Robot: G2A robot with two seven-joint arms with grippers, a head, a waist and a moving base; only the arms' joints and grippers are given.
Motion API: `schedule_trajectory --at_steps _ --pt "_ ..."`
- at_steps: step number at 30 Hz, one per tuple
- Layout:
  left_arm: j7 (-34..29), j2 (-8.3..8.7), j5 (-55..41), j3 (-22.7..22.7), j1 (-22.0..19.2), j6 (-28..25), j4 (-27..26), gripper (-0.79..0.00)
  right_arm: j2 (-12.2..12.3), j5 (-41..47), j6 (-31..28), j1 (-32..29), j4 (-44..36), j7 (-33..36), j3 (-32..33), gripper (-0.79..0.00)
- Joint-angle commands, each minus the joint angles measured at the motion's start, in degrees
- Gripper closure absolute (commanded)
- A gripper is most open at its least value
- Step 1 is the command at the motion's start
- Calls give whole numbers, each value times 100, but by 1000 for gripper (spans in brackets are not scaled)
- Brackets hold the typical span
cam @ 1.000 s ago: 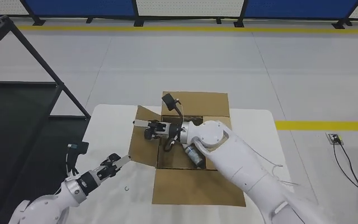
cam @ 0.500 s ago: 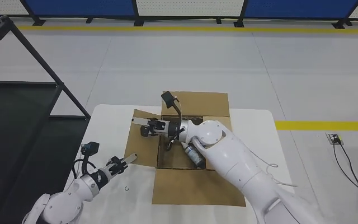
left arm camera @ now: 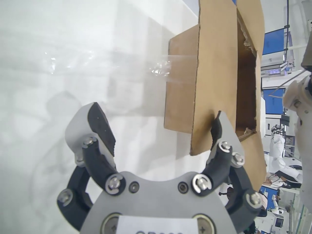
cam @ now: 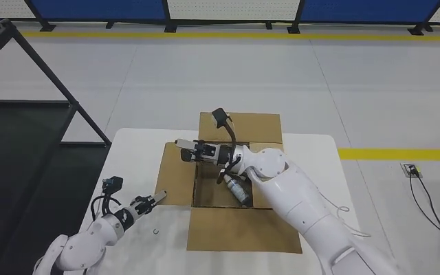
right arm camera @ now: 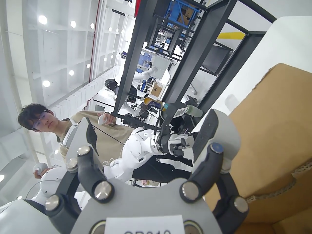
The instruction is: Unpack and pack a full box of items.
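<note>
Right gripper [right arm camera: 148, 132]: fingers spread wide, nothing between them; in the top view it [cam: 185, 148] hangs over the rear-left corner of the box [cam: 240, 127], tips pointing outward across the left flap [cam: 175, 177], away from the cavity. Left gripper [left arm camera: 158, 120]: also wide and empty, low over the table [cam: 134, 161] outside the box, at the front corner of that same flap; one fingertip overlaps the flap edge in its wrist view, contact cannot be told. The one item seen inside is a bottle [cam: 237, 190], lying on its side on the box floor against the right-hand wall of the cavity. Its long axis runs diagonally, rear-left to front-right. It lies behind the right fingers, on the wrist side, so that arm would have to turn back and down to reach it. Judgement: the right arm is nearer, since the left is shut out by the flap and the near wall. The rest of the floor is partly hidden by the right arm, so other contents cannot be ruled out.
</note>
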Motion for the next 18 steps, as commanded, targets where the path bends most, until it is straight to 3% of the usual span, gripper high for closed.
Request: schedule_trajectory --at_steps 1,8,18 --pt "38 -3 157 48 -14 64 4 -785 32 -72 171 -35 -52 89 46 -785" --pt "40 -23 99 93 -5 90 -9 -785 69 -404 847 -74 -295 461 31 -785" --pt "109 -33 38 10 118 33 -243 -785 -213 -1014 1490 156 -30 -184 -376 -785"
